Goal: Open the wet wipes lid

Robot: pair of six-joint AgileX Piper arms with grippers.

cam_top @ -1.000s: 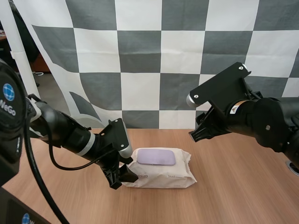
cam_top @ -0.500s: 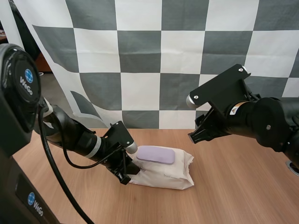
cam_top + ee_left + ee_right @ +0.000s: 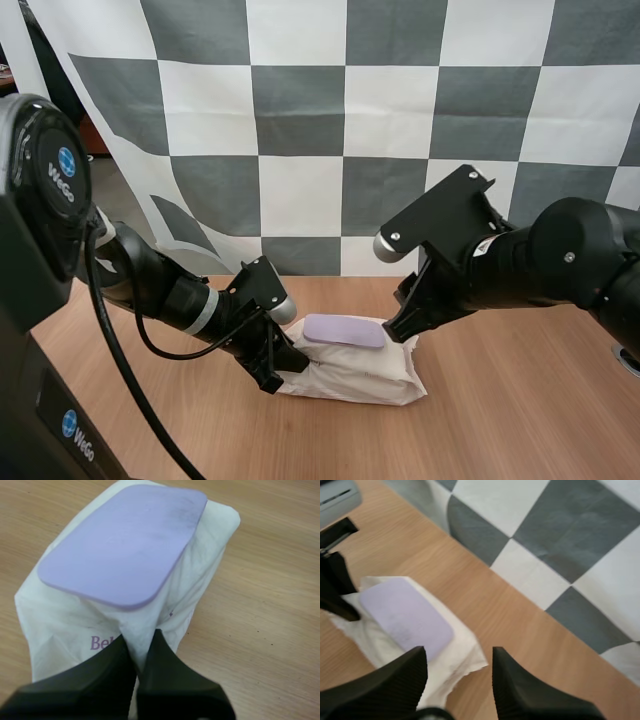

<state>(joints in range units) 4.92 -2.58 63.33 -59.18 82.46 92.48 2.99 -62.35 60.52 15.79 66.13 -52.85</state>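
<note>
Wet wipes pack [image 3: 352, 372] near tabletop [image 3: 500, 410] far edge, lid [image 3: 343, 330] down. Left gripper [image 3: 138, 647] pinches pack's left end. Right gripper [image 3: 458, 656] spread wide, empty, above pack's right end.

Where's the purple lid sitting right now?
In the high view the purple lid lies closed on top of the wet wipes pack, between the left gripper pinching the pack's left end and the open right gripper near its right end.
</note>
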